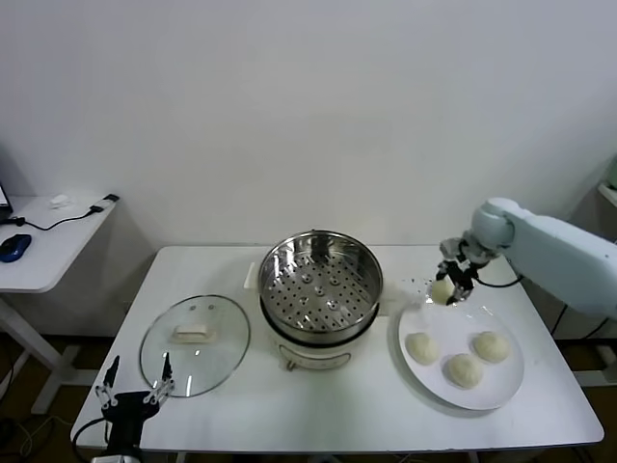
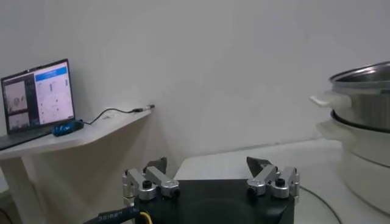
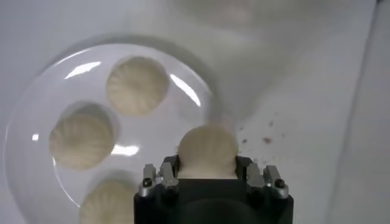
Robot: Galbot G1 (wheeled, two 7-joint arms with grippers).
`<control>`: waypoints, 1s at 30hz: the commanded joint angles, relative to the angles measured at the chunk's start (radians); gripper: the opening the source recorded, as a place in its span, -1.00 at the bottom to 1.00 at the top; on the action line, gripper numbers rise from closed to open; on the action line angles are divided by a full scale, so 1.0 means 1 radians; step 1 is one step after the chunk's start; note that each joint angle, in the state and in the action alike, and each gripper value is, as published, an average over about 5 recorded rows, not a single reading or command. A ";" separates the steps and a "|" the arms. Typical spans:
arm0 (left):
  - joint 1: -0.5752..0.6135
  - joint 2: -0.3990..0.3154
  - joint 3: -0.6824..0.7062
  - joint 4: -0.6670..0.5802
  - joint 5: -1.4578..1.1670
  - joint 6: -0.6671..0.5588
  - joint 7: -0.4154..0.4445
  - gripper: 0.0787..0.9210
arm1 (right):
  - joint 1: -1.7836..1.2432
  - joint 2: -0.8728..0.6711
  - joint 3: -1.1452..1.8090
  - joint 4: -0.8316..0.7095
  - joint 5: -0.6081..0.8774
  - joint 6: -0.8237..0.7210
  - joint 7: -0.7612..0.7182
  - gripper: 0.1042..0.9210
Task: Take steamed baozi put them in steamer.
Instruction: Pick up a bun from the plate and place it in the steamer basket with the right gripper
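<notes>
- Steamed baozi (image 1: pixel 442 290): one, clamped between the right hand's (image 3: pixel 207 173) fingers, raised over the far rim of the plate (image 1: pixel 508 384); its lower part hidden.
- Three baozi (image 1: pixel 464 369) lying on the plate.
- Steamer (image 1: pixel 313 280): mid-table, empty tray.
- Left hand (image 1: pixel 134 397): spread open, empty, near table (image 1: pixel 318 410) edge beside glass lid (image 1: pixel 195 343).

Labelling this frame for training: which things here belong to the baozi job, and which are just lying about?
Job:
- held baozi in the right gripper
- three baozi on the white plate
- steamer

Lying about:
- glass lid
- left gripper, parked, open
- laptop on the side desk
</notes>
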State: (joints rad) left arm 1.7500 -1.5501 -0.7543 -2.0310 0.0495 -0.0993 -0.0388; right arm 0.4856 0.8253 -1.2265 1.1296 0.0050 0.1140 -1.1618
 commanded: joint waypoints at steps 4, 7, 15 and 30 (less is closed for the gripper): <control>-0.001 -0.004 0.001 -0.001 0.003 0.006 0.001 0.77 | 0.334 0.125 -0.157 0.124 -0.092 0.353 -0.029 0.24; -0.008 -0.007 0.004 0.003 0.006 0.012 0.001 0.77 | 0.323 0.184 -0.113 0.156 -0.189 0.424 -0.006 0.24; -0.021 -0.006 0.015 -0.002 0.014 0.029 0.002 0.77 | 0.157 0.364 0.045 0.120 -0.468 0.579 0.070 0.26; -0.010 -0.003 0.013 -0.014 0.032 0.039 0.001 0.77 | -0.105 0.510 0.114 -0.051 -0.674 0.608 0.118 0.26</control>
State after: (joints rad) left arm 1.7394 -1.5536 -0.7418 -2.0428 0.0779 -0.0622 -0.0375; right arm 0.4587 1.2673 -1.1450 1.1330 -0.5451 0.6661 -1.0655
